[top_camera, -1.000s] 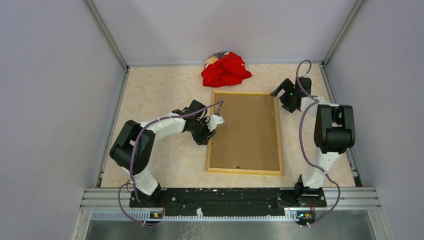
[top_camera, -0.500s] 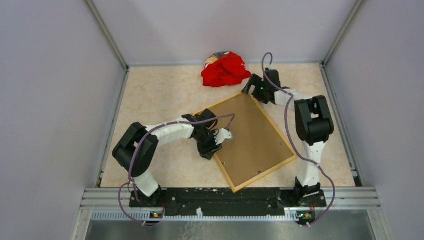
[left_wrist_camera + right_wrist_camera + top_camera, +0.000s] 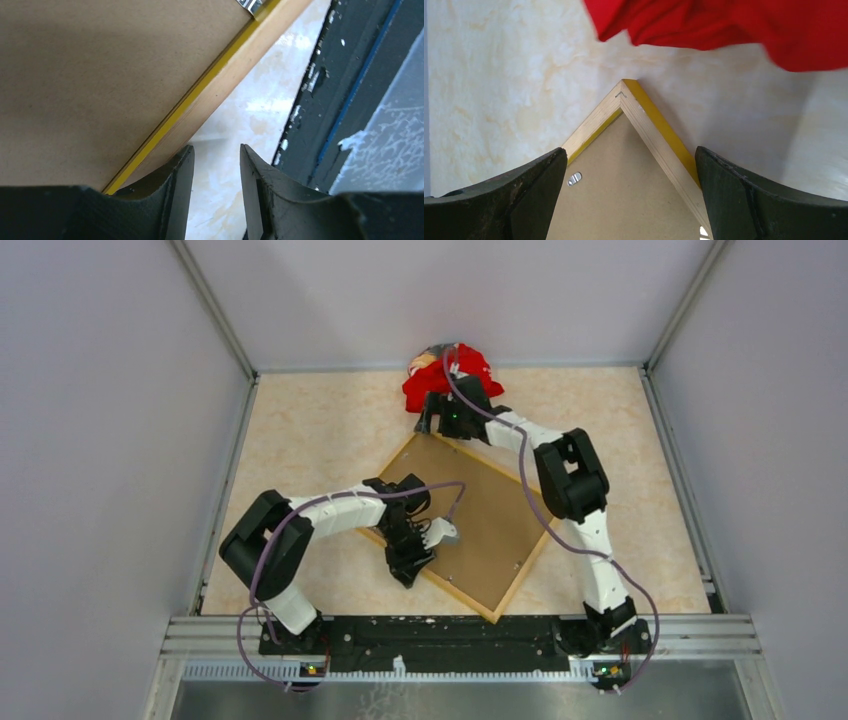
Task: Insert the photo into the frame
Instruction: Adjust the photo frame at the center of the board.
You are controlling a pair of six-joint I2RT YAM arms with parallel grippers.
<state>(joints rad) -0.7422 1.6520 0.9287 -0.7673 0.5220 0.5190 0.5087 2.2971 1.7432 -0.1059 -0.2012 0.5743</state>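
The frame [image 3: 524, 574] lies back-up and turned diagonally on the table, with a brown backing panel [image 3: 480, 520] filling it. My left gripper [image 3: 408, 565] is at the frame's near-left side. In the left wrist view, the left gripper [image 3: 216, 150] is open over bare table, and one finger [image 3: 175, 180] rests against the frame's wooden outer edge [image 3: 235, 75]. My right gripper [image 3: 432, 425] is at the far corner. In the right wrist view it [image 3: 631, 155] stands wide open, straddling that corner of the frame [image 3: 651, 131]. The photo is out of view.
A crumpled red cloth [image 3: 455, 375] lies at the back of the table, just beyond the frame's far corner [image 3: 749, 25]. The black base rail [image 3: 450, 635] runs along the near edge, close to the left gripper [image 3: 340, 90]. Grey walls enclose the table.
The frame has swung counter-clockwise from square to diagonal. The right gripper swept left along the back with the frame's far corner. The left gripper moved nearer along the frame's left side.
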